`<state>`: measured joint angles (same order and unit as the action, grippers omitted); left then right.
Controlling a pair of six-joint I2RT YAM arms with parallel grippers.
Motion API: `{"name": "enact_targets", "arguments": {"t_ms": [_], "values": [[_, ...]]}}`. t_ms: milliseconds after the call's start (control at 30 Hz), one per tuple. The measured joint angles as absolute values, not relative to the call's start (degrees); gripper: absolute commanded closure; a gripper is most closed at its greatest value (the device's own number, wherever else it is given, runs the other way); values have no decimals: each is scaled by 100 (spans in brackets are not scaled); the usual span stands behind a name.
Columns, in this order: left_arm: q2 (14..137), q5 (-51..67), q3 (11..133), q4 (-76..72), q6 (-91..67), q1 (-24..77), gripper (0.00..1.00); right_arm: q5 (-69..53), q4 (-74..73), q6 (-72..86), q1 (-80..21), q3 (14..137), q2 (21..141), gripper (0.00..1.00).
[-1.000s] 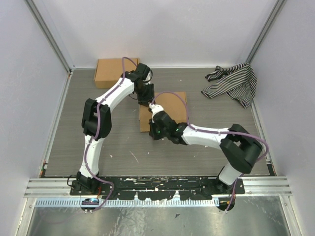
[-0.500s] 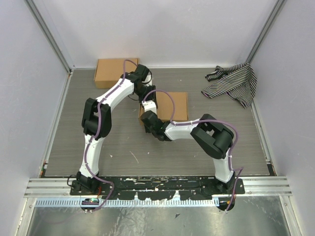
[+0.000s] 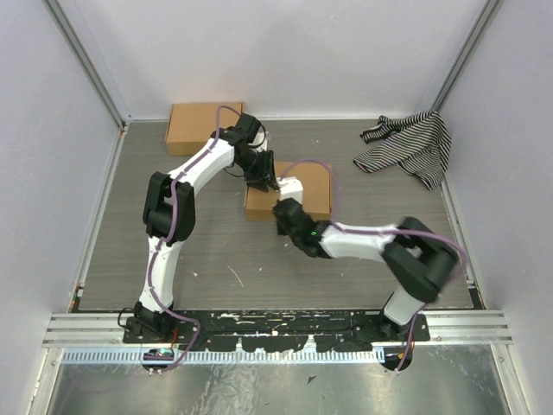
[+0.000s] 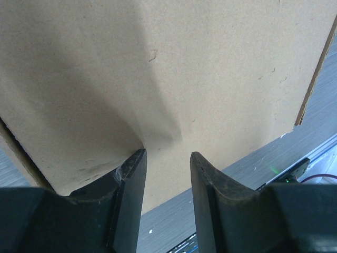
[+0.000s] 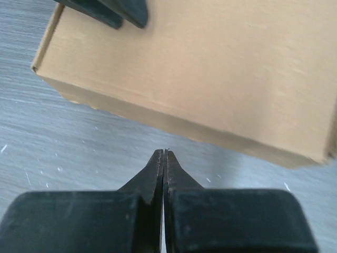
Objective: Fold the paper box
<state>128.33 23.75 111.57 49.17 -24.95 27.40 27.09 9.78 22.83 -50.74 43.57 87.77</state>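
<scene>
The paper box point(image 3: 313, 197) lies closed as a shallow brown cardboard box in the middle of the table. My left gripper point(image 3: 263, 180) is open over its left part. In the left wrist view, the gripper point(image 4: 168, 153) has its fingertips down on the lid point(image 4: 184, 68), which is flat, with their shadows just ahead of them. Nothing is held between them. My right gripper point(image 3: 283, 210) is shut and empty at the box's near side. The right wrist view shows it point(image 5: 165, 152) low over the table, just short of the box's front wall point(image 5: 210, 68). The left fingers point(image 5: 110, 10) show at that view's top.
A second closed cardboard box point(image 3: 194, 125) sits at the back left against the wall. A black-and-white striped cloth point(image 3: 410, 147) lies bunched at the back right. Walls with metal rails close in the table on three sides.
The right arm swung its elbow in and back out, and its shut gripper shifted right along the box's near side. The left gripper stayed on the lid, moving slightly.
</scene>
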Motion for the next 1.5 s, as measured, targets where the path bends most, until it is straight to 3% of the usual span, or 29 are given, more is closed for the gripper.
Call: {"name": "enact_targets", "arguments": {"t_ms": [133,300,533,767,1067,1167,1267,1367,1500], "values": [[12835,2388,11185,4991,-2517,2742,54,2877,819,2473,-5050,3520,7769,99],[12838,2403,11198,5092,-2521,2749,54,3159,443,2744,-4882,2847,7789,99],[12842,2436,11198,5129,-2517,2749,55,3028,1098,2867,-3468,3260,8779,99],[12943,2521,11365,5212,-2443,2753,52,2425,788,2561,-2952,4136,9177,99],[13537,2462,12532,5736,-2255,2770,50,1892,-283,2239,-2978,3870,6447,98],[13513,2259,12567,5778,-2257,2770,47,2270,-408,2126,-2965,3883,5999,81],[13200,1997,12178,5697,-2324,2700,44,2705,-672,2005,-2779,4241,6440,81],[12529,1761,11574,5621,-2418,2534,43,2749,-1105,1951,-2471,5308,7752,81],[11389,1391,11137,5553,-2423,2281,39,2403,-1278,1914,-2320,6270,8921,73]]}}
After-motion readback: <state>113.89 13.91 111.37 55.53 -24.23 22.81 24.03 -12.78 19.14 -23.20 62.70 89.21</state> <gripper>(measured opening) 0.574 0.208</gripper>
